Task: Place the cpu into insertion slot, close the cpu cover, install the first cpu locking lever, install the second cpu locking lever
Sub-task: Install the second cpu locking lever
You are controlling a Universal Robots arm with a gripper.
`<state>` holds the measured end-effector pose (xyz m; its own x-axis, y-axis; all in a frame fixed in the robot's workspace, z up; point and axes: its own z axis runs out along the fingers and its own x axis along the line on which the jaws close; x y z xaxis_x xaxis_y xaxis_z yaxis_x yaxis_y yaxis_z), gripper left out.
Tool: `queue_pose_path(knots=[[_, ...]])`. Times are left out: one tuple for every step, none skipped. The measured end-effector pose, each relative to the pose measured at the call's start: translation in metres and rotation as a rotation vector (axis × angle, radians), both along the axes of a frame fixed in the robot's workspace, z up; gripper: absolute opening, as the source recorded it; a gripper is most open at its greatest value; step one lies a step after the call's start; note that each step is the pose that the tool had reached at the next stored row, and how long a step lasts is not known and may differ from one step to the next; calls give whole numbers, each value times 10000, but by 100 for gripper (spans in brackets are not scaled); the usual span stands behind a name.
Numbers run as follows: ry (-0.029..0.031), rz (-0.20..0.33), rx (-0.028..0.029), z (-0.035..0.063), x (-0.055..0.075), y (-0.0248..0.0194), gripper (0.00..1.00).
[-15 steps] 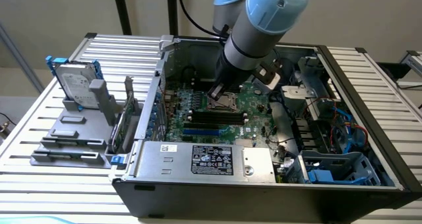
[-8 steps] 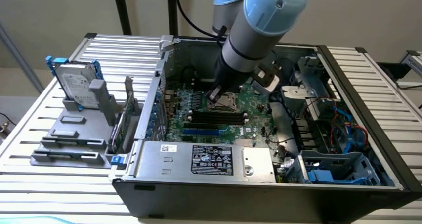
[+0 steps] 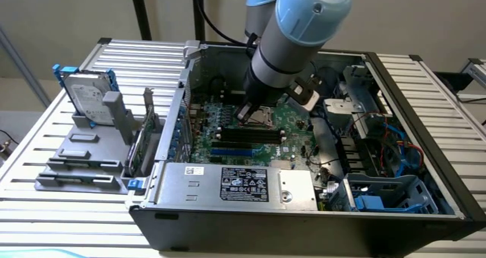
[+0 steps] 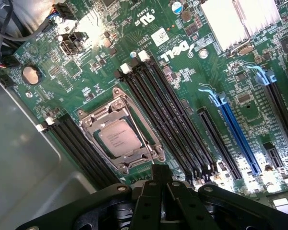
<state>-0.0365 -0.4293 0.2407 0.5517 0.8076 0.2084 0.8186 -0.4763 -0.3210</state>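
The cpu [image 4: 117, 137] lies silvery face up in the insertion slot [image 3: 260, 118] of the green motherboard [image 4: 182, 72]. The cpu cover [image 4: 97, 116], a silvery metal frame, lies flat over it, and the chip shows through its square window. My gripper [image 4: 159, 169] is shut with nothing between its black fingers, and hovers just off one corner of the cover, apart from it. In the exterior view the arm reaches down into the open computer case, with the gripper [image 3: 249, 111] right above the socket. How the thin locking levers along the cover's edges stand is too fine to tell.
Long black memory slots [image 4: 168, 110] run on both sides of the socket. A blue expansion slot [image 4: 237, 134] and a finned heatsink [image 4: 240, 21] lie farther off. The grey power supply box [image 3: 235, 184] fills the case's front. A hard drive [image 3: 87, 95] stands outside at the exterior view's left.
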Motion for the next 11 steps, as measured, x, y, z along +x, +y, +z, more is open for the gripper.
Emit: queue_pose_path(knots=[[0,1,-1,-1,-4,0,11],[0,2,0,-3,-10,0,11],[-1,3,0,-7,-15,0,11],[-6,4,1,-12,-22,-1,11],[-14,5,0,-18,-29,0,11],[-25,6,0,-25,-36,0,11],[-35,6,-1,-31,-40,3,11],[-47,6,-2,-36,-45,8,11],[-60,6,0,-43,-49,13,11],[-74,7,0,-49,-53,18,11],[-93,7,0,-56,-58,22,11]])
